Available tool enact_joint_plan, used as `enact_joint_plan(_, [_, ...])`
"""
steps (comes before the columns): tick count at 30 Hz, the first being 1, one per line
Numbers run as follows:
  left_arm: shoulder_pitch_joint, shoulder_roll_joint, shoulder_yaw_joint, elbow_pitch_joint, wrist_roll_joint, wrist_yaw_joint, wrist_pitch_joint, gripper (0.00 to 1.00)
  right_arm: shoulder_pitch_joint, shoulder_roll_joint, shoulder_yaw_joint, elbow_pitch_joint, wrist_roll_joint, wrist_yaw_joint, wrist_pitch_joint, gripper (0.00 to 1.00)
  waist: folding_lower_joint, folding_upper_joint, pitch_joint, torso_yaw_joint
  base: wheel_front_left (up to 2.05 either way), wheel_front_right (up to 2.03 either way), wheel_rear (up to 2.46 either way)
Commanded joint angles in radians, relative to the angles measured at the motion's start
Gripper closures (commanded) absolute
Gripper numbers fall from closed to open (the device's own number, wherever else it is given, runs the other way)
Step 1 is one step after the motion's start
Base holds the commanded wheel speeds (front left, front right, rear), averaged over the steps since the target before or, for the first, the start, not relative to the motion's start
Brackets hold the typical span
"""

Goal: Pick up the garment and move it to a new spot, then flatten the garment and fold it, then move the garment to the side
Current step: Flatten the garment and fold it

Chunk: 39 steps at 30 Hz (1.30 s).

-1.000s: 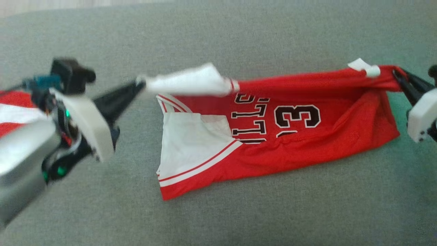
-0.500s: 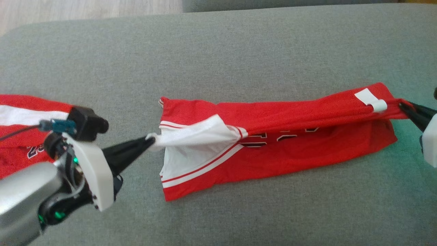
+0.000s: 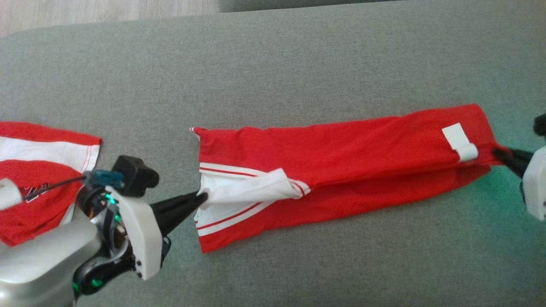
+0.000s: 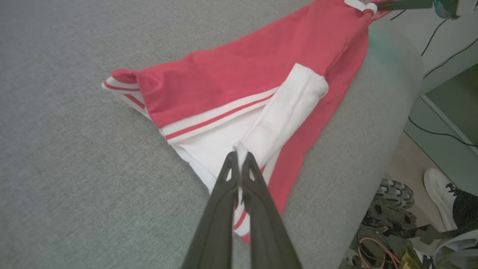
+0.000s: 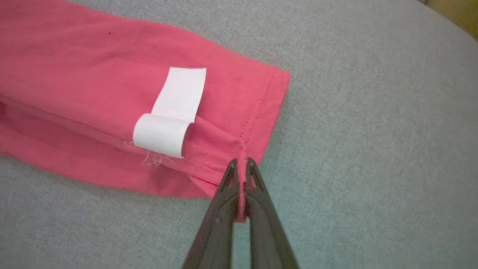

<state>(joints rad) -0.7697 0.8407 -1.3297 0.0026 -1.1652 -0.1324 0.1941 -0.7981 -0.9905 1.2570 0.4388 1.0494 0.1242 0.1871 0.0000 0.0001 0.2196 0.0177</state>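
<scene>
Reaches in from the lower left of the head view with the left gripper [image 3: 204,197], pale forearm low, dark fingers angled up and right toward the left end of the garment [image 3: 341,149]. Pinches a rolled white flap there, fingers pressed together with cloth between the tips, clear in the left wrist view. Comes in from the right edge with the right gripper [image 3: 497,152], fingers pointing left, squeezed tight on the red hem corner just beside a white label [image 3: 458,143] curled over at one end. Holds the garment stretched lengthwise between the two grips, folded into a long red band lying on the grey cushion [image 3: 298,64], roughly mid-cushion, white panel with red stripes at the left end, plain red toward the right. Shows a second red and white garment [image 3: 38,170] at the cushion's far left, behind the left wrist, apart from the first. Shows wood floor [image 3: 85,13] past the cushion's far edge, and a white shoe [image 4: 437,190] on the floor in the left wrist view.
</scene>
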Motion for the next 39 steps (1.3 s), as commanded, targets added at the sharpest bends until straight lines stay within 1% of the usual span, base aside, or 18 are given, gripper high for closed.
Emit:
enact_joint_plan(1, [-0.017, 0.028, 0.049, -0.006, 0.021, 0.002, 0.008, 1.00, 0.045, -0.055, -0.002, -0.014, 0.014, 0.007, 0.010, 1.00, 0.0000, -0.0001, -0.004, -0.003, 0.00, 0.00, 0.00])
enact_joint_plan(9, [0.008, -0.011, 0.049, 0.019, 0.066, 0.002, 0.030, 1.00, 0.070, -0.063, 0.006, -0.026, 0.038, 0.007, 0.055, 1.00, 0.0000, -0.0001, -0.003, -0.012, 0.00, 0.00, 0.00])
enact_joint_plan(10, [0.010, -0.015, 0.049, 0.025, 0.079, 0.002, 0.033, 0.86, 0.069, -0.064, 0.003, -0.019, 0.039, 0.007, 0.053, 0.00, 0.0000, -0.0001, -0.002, -0.013, 0.00, 0.00, 0.00])
enact_joint_plan(11, [0.009, -0.018, 0.049, 0.034, 0.087, 0.002, 0.027, 0.30, 0.070, -0.061, -0.002, -0.012, 0.046, 0.007, 0.052, 0.00, 0.0000, -0.0001, -0.002, -0.014, 0.00, 0.00, 0.00])
enact_joint_plan(12, [0.010, -0.023, 0.051, 0.048, 0.085, 0.002, 0.018, 0.00, 0.072, -0.057, -0.005, -0.008, 0.052, 0.007, 0.052, 0.00, 0.0000, -0.0001, -0.002, -0.015, 0.00, 0.00, 0.00])
enact_joint_plan(15, [0.010, -0.031, 0.052, 0.073, 0.083, 0.002, -0.004, 0.00, 0.074, -0.050, -0.015, 0.004, 0.063, 0.007, 0.051, 0.00, 0.0000, -0.0001, -0.006, -0.020, 0.00, 0.00, 0.00])
enact_joint_plan(19, [0.009, -0.030, 0.066, 0.100, 0.082, 0.002, -0.041, 0.00, 0.085, -0.063, -0.031, 0.034, 0.068, 0.007, 0.051, 0.00, 0.0000, -0.0001, -0.018, -0.020, 0.00, 0.00, 0.00])
enact_joint_plan(23, [0.012, -0.028, 0.103, 0.108, 0.069, 0.014, -0.107, 0.00, 0.085, -0.073, -0.074, 0.047, 0.077, 0.007, 0.014, 0.00, 0.0000, -0.0001, -0.037, -0.026, 0.00, 0.00, 0.00])
enact_joint_plan(26, [0.022, -0.032, 0.167, 0.108, 0.039, 0.058, -0.200, 0.00, 0.075, -0.057, -0.128, 0.054, 0.079, 0.007, -0.064, 0.00, 0.0000, -0.0001, -0.055, -0.034, 0.00, 0.00, 0.00])
enact_joint_plan(27, [0.022, -0.032, 0.167, 0.108, 0.039, 0.058, -0.200, 0.00, 0.075, -0.057, -0.128, 0.054, 0.079, 0.007, -0.064, 0.00, 0.0000, -0.0001, -0.055, -0.034, 0.00, 0.00, 0.00])
enact_joint_plan(30, [0.041, -0.038, 0.236, 0.107, 0.013, 0.114, -0.314, 0.00, 0.069, -0.011, -0.207, 0.070, 0.098, 0.007, -0.185, 0.00, 0.0000, -0.0001, -0.074, -0.043, 0.00, 0.00, 0.00])
enact_joint_plan(32, [0.061, -0.047, 0.286, 0.110, -0.003, 0.157, -0.393, 0.00, 0.065, 0.023, -0.247, 0.077, 0.076, 0.007, -0.275, 0.00, 0.0000, -0.0001, -0.086, -0.049, 0.00, 0.00, 0.00])
enact_joint_plan(34, [0.083, -0.063, 0.344, 0.109, -0.016, 0.196, -0.436, 0.00, 0.068, 0.065, -0.292, 0.095, 0.059, 0.007, -0.363, 0.00, 0.0000, -0.0001, -0.095, -0.053, 0.00, 0.00, 0.00])
enact_joint_plan(36, [0.112, -0.087, 0.417, 0.103, -0.012, 0.230, -0.452, 0.00, 0.079, 0.112, -0.335, 0.104, 0.034, 0.007, -0.416, 0.00, 0.0000, -0.0001, -0.105, -0.053, 0.00, 0.00, 0.00])
enact_joint_plan(38, [0.149, -0.132, 0.549, 0.085, 0.027, 0.266, -0.455, 0.00, 0.091, 0.171, -0.404, 0.121, 0.001, 0.007, -0.441, 0.00, 0.0000, -0.0001, -0.112, -0.054, 0.00, 0.00, 0.00])
enact_joint_plan(39, [0.180, -0.159, 0.615, 0.073, 0.061, 0.277, -0.455, 0.00, 0.100, 0.201, -0.442, 0.124, -0.023, 0.007, -0.446, 0.00, 0.0000, -0.0001, -0.116, -0.055, 0.00, 0.00, 0.00])
